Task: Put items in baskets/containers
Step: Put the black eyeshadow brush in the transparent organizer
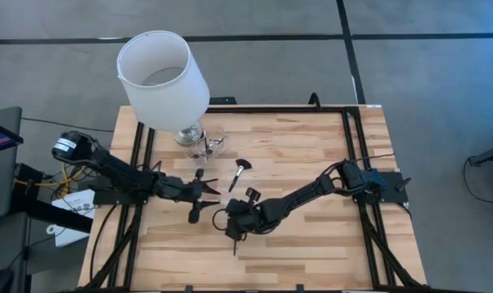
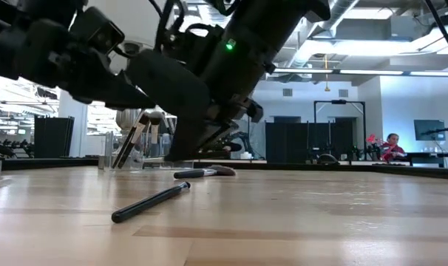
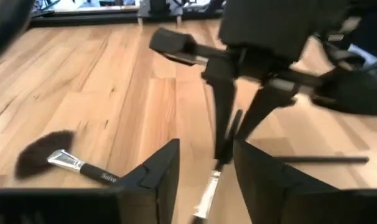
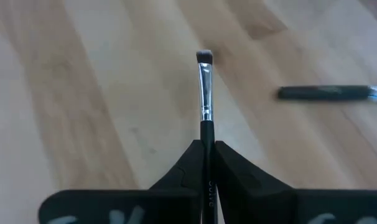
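Note:
My right gripper (image 4: pixel 207 144) is shut on a thin black brush (image 4: pixel 205 93) with a silver ferrule and a small dark tip. My left gripper (image 3: pixel 207 149) faces it, open; the brush's ferrule end (image 3: pixel 208 191) lies beyond and below the left fingers, with no touch showing. In the high view both grippers meet mid-table, left (image 1: pixel 207 192) and right (image 1: pixel 230 218). A fan brush (image 3: pixel 51 155) and a plain black brush (image 3: pixel 325 160) lie flat on the wood. The clear cup (image 1: pixel 211 146), with brushes standing in it, sits by the lamp's base. My right gripper pinches the brush's black handle (image 4: pixel 206 140) between its two fingers. The brush runs along the fingers and sticks out past their tips, bristle end foremost. It slants down toward my left gripper and looks clear of the table.
A lamp with a large white shade (image 1: pixel 163 77) stands at the table's far left, overhanging the cup. A black frame rail (image 1: pixel 348 138) runs around the tabletop. The lone black brush (image 1: pixel 233 242) lies close to my right gripper on the near side. Bare wood (image 1: pixel 311 252) spreads near right.

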You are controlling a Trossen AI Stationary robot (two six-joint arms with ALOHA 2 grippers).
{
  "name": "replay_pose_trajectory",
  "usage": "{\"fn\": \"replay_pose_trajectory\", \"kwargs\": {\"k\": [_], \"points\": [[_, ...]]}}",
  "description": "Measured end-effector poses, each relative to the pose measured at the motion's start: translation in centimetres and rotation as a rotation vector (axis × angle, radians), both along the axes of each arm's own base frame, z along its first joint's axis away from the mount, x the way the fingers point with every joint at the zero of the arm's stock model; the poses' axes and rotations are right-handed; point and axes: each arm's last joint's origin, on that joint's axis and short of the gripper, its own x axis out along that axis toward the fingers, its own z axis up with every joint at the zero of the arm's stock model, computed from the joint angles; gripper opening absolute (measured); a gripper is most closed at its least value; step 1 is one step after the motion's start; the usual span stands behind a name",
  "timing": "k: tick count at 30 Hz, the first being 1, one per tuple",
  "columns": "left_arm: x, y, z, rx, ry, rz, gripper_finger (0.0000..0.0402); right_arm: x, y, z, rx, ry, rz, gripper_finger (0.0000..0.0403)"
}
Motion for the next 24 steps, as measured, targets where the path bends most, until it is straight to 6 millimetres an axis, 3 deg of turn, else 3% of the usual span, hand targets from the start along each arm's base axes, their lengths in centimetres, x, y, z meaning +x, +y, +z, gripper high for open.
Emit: {"fn": "replay_pose_trajectory", "kwargs": {"k": [10,24], "points": [[0.0,-0.3,-0.5,-0.064,0.037,-0.077,0.0151,1.1,-0.2,0.8,-0.012,-0.082,0.07,0.0016],[-0.2,-0.1,-1.5,-0.064,0.138,-0.057,0.0145,1.4,0.1,1.1,-0.014,-0.125,0.09,0.0015]]}}
